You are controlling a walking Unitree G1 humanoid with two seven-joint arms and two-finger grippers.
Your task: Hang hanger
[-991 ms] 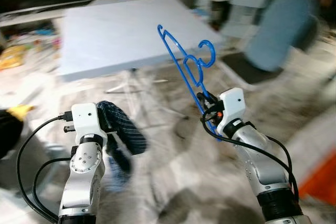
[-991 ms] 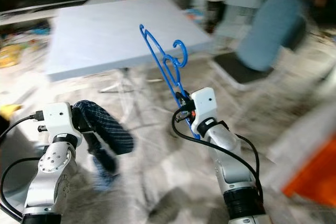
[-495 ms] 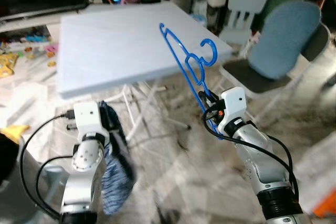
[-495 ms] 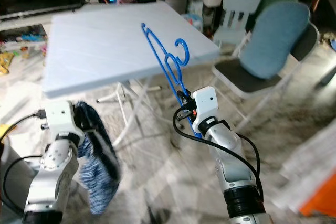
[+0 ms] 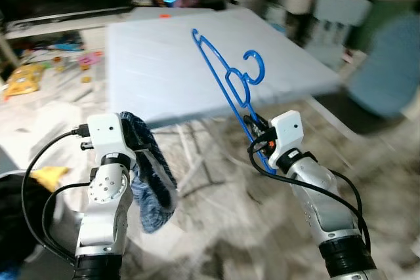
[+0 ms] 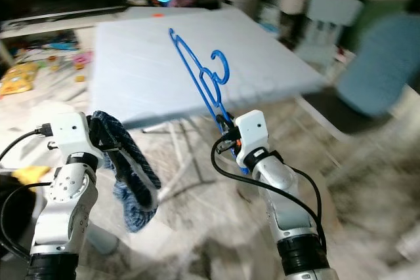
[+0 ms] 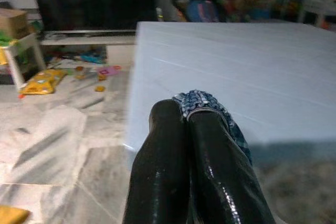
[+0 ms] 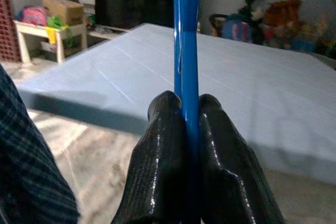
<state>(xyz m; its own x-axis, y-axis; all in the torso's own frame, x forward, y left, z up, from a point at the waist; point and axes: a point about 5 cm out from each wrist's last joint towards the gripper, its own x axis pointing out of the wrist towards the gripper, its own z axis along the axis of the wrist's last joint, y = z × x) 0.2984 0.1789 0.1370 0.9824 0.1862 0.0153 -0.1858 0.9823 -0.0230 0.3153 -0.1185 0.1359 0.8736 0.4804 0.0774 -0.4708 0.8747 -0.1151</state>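
Observation:
A blue plastic hanger [image 5: 226,80] stands up and to the left from my right gripper [image 5: 252,126], which is shut on its lower bar; the hook curls at its top right. In the right wrist view the blue bar [image 8: 187,40] runs between the two black fingers [image 8: 163,145]. My left gripper [image 5: 134,139] is shut on a blue plaid cloth [image 5: 152,181] that droops below it. The left wrist view has the cloth [image 7: 202,102] pinched at the fingertips [image 7: 173,129].
A pale blue folding table [image 5: 164,50] stands straight ahead with its white legs [image 5: 197,155] below. Toys and packets litter the marble floor [image 5: 39,77] at the left. A blurred blue chair [image 5: 387,70] is at the right. A dark shape [image 5: 13,214] sits at lower left.
The camera has swung, so the table and chair have shifted right in the picture. Both grippers keep their holds; the cloth has swung back under the left gripper.

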